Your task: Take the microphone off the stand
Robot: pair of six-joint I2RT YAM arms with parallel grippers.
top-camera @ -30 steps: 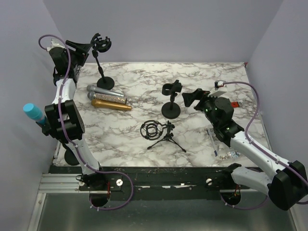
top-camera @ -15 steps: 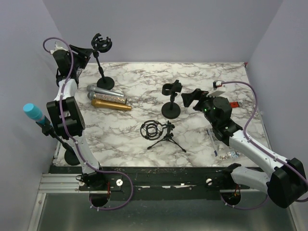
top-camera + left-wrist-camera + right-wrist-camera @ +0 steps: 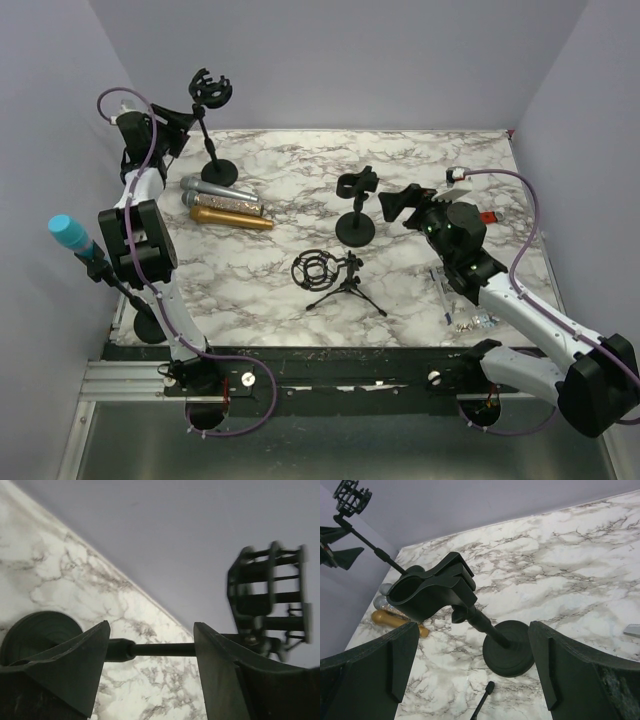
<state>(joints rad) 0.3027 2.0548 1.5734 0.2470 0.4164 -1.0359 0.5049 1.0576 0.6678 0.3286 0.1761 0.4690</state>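
A microphone with a blue head (image 3: 66, 232) sits tilted in a stand at the table's left edge, its base (image 3: 148, 325) near the front left corner. My left gripper (image 3: 183, 118) is open at the far left. Its fingers point at the thin pole (image 3: 160, 649) of a tall stand with an empty shock mount (image 3: 210, 88), without touching it. My right gripper (image 3: 393, 205) is open and empty, facing a short stand with an empty clip (image 3: 357, 185). That clip (image 3: 432, 587) and its round base (image 3: 512, 647) lie just beyond the right fingers.
Two silver microphones (image 3: 215, 188) and a gold one (image 3: 232, 214) lie on the marble table left of centre. A small tripod with a shock mount (image 3: 335, 275) lies near the middle front. A clear bag of small parts (image 3: 465, 310) lies at the right front.
My left gripper has moved down and right, closer to the tall stand's pole. The right arm and the blue microphone have hardly moved.
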